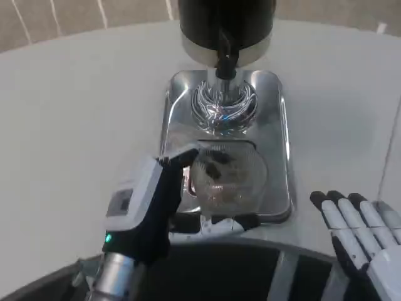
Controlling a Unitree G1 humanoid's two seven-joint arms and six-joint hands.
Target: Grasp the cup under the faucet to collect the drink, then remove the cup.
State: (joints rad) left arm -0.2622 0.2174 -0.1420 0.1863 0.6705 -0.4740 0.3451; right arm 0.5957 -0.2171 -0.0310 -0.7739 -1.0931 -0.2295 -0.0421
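A clear plastic cup (pixel 220 179) is held above the front part of the shiny drip tray (pixel 277 188), seen from above. My left hand (pixel 150 207) grips it from the left, with the thumb (pixel 180 158) on its near side and the other fingers (pixel 216 227) curled around its far side. The black faucet (pixel 225 64) of the dark dispenser (pixel 225 22) hangs over a gleaming swirled plate (pixel 222 105) farther back, so the cup is nearer to me than the spout. My right hand (pixel 357 241) rests at the lower right, fingers stretched out, holding nothing.
The white table (pixel 75 113) spreads wide to the left and right of the tray. The tray's raised rim shows around the cup. My dark torso edge (pixel 238 276) fills the bottom of the picture.
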